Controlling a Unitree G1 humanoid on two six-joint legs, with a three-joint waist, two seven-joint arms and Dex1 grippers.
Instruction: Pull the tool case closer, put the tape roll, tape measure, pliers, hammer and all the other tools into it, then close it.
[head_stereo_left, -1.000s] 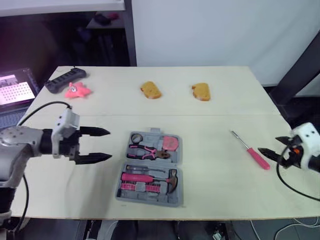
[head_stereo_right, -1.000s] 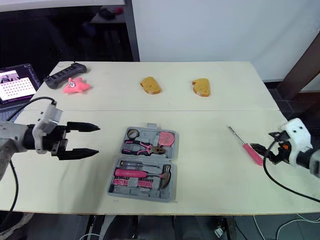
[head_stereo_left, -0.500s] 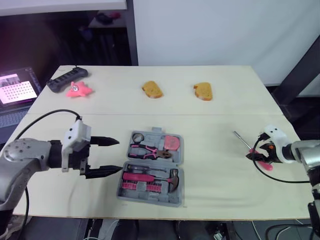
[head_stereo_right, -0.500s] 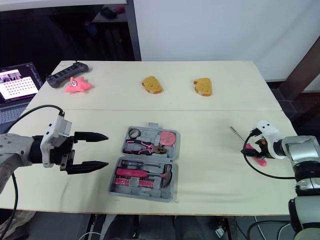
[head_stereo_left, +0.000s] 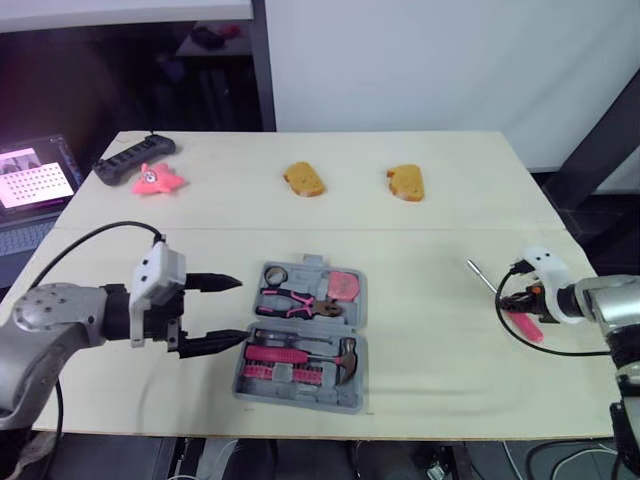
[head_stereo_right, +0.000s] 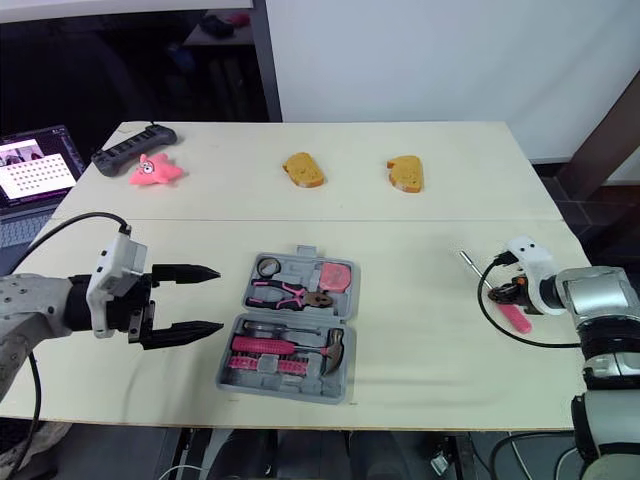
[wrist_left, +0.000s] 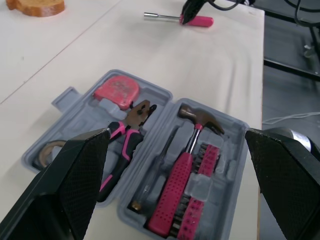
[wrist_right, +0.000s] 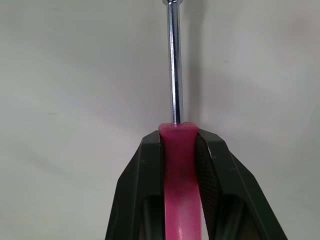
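Starting at the robot's left, the left jaws are spread wide and grasp nothing; they hover well above the surface (head_stereo_left: 420, 385) with their tips aimed at the tool case (wrist_left: 231, 145). The case sits just off those tips, not touching them. Well beyond the left jaws, toward the far edge, lie a black power strip (head_stereo_left: 134, 158) and a pink star toy (head_stereo_left: 156, 180), which lie just beside each other. A laptop (head_stereo_left: 35, 175) sits off the surface edge on the same side. The tool case lies open and flat between the two jaws, much nearer the left pair. Its far half holds the tape roll (head_stereo_left: 273, 275), the pliers (head_stereo_left: 295, 301) and the tape measure (head_stereo_left: 343, 286). Its near half holds the hammer (head_stereo_left: 300, 355) and a row of bits (head_stereo_left: 285, 375). Past the case, well apart from both jaws, lie two bread pieces (head_stereo_left: 303, 180) (head_stereo_left: 406, 183). On the robot's right, the right jaws are clenched on the pink handle of the screwdriver (wrist_right: 179, 150). The metal shaft projects straight out ahead of the tips, and the tool lies low against the surface, well apart from the case.
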